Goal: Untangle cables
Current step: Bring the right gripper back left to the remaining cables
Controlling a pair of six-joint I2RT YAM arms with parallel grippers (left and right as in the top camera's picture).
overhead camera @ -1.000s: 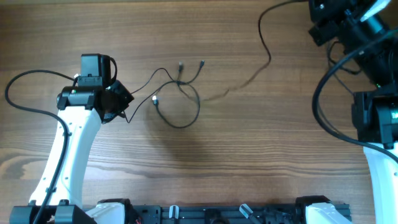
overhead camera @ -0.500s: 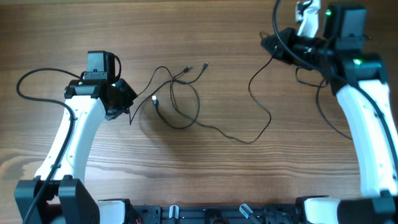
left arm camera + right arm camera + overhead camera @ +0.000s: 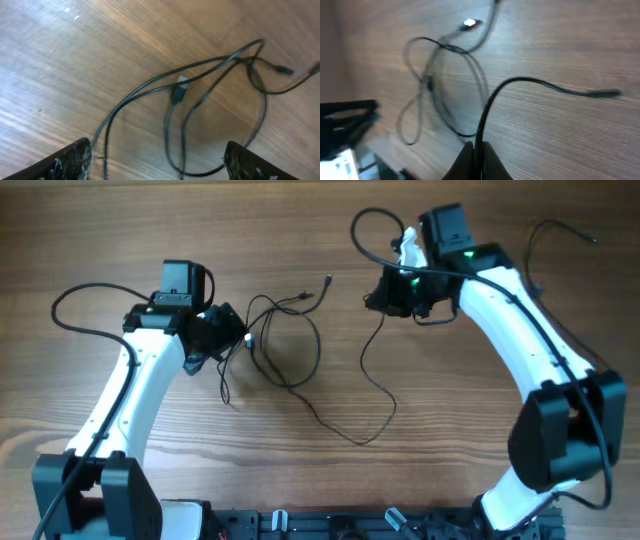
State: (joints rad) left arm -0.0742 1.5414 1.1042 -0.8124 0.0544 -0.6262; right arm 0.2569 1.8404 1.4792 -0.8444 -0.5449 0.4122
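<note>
Two pincers flank the cables point(image 3: 292, 348), which lie as a loose knot of thin black loops on the wooden surface point(image 3: 440, 480), left of centre in your overhead view. Your left pincer point(image 3: 234, 342) sits right at the knot's left edge and is released: in the left wrist view its fingers point(image 3: 70, 161) stand wide apart at the bottom corners, grasping nothing, with the loops spread on the wood ahead of them and between them. A small silver-tipped plug point(image 3: 182, 81) rests where two strands cross, just in front of that pincer. Your right pincer point(image 3: 380, 298) is up and to the right of the knot, well apart from it, and it is clenched on one long strand point(image 3: 388, 408). The right wrist view shows that strand pinched between the fingertips, rising, then arching over to a free plug end point(image 3: 609, 92) to the right. From the overhead view, the same strand hangs down from the right pincer, snakes toward the near edge, and curves back left to join the bottom of the knot. Two more plug ends point(image 3: 326, 281) poke out of the knot's upper right, between the two pincers.
</note>
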